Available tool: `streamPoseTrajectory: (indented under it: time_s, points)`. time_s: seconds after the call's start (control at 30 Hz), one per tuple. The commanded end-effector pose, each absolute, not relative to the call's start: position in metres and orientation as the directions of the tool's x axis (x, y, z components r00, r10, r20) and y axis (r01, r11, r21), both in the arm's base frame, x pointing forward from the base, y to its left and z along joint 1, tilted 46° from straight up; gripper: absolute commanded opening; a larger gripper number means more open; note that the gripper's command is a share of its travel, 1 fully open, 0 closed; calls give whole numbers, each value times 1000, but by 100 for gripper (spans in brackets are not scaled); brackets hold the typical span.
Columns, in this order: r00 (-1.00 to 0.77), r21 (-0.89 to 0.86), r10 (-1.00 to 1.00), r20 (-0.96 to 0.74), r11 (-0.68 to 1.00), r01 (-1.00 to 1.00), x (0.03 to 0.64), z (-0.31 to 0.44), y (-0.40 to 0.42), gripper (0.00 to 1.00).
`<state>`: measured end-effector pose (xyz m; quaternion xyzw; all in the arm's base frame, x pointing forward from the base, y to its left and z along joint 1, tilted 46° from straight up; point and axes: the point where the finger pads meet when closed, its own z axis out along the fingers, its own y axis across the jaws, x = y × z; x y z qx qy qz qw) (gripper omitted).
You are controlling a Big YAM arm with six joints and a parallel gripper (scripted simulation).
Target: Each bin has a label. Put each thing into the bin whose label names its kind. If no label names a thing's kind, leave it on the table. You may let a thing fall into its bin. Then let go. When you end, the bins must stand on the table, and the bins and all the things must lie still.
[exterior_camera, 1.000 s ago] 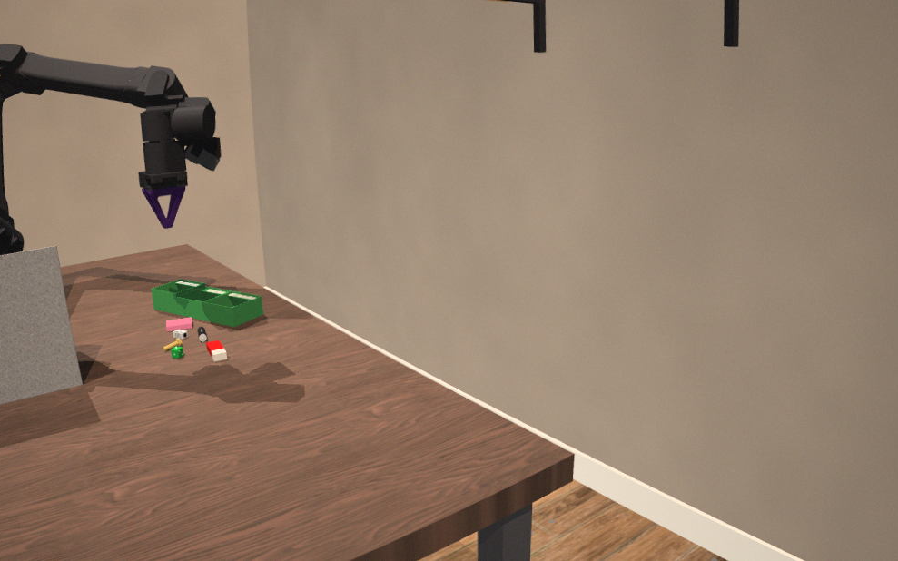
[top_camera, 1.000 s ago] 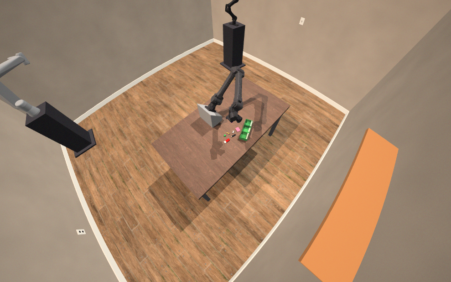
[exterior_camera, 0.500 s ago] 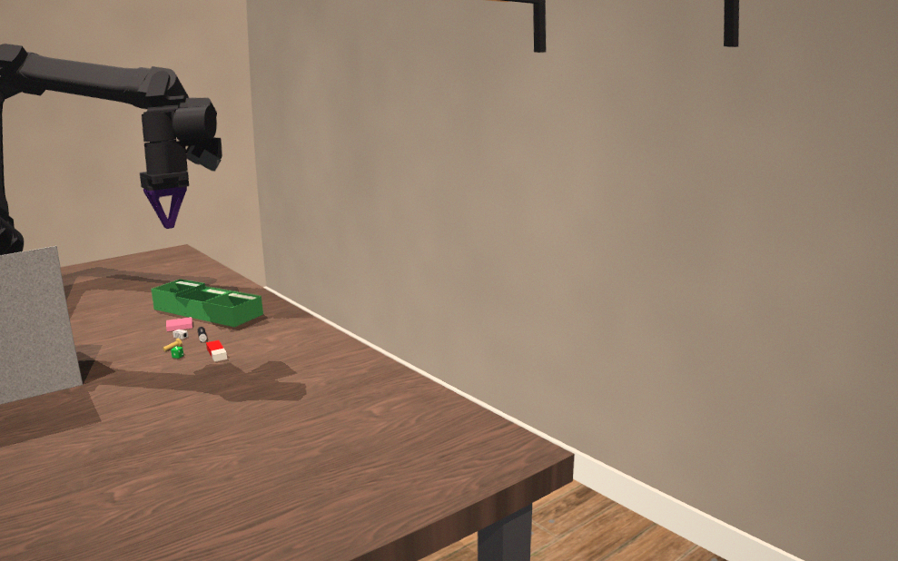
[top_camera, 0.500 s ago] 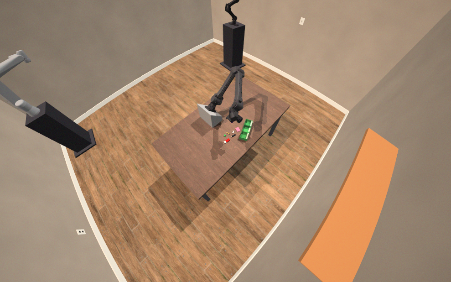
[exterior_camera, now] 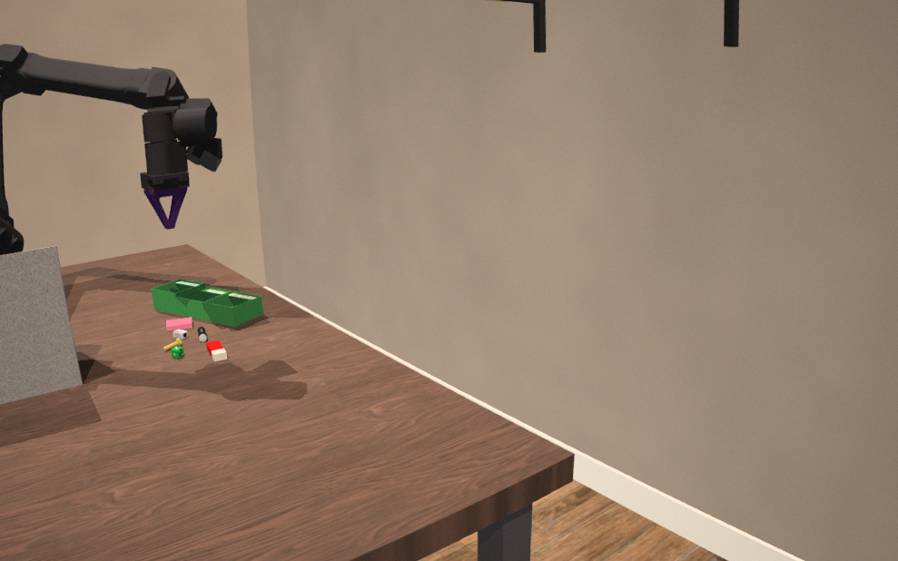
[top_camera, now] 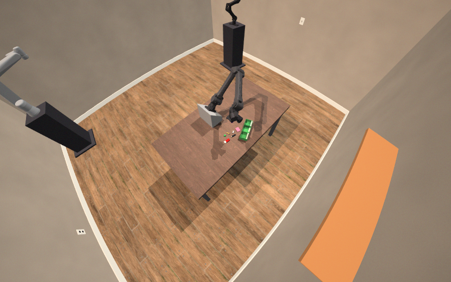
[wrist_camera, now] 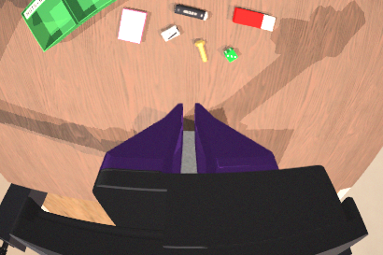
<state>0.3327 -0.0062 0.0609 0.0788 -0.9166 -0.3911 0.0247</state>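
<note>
Wrist view shows my hand (wrist_camera: 190, 106) nearly shut and empty above the surface (wrist_camera: 299, 106); I judge the battery (wrist_camera: 191, 12) light, rigid, prone to rolling, best pinched mid-length.

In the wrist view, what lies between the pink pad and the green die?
Two small things: a white block beside the pink pad, then a yellow bolt just left of the green die.

grey wedge block (exterior_camera: 5, 327) | orange panel (top_camera: 351, 206) | 2 black pedestals (top_camera: 59, 127)
</note>
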Motion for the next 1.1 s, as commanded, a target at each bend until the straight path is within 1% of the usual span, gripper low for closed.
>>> streamPoseTrajectory:
  time_s: [0.0,0.77,0.83,0.97,1.03,1.07]
  points:
    - [-987,709,-155,-49,690,-144,345,68,-11,8]
    - [-986,710,-163,-44,689,-146,341,66,-1,8]
    - [-960,699,-246,-134,663,-267,359,61,10,8]
    - [-923,683,-316,-218,626,-375,382,58,38,8]
    - [-923,683,-316,-218,626,-375,382,58,38,8]
    - [-888,672,-379,-262,589,-449,371,48,48,8]
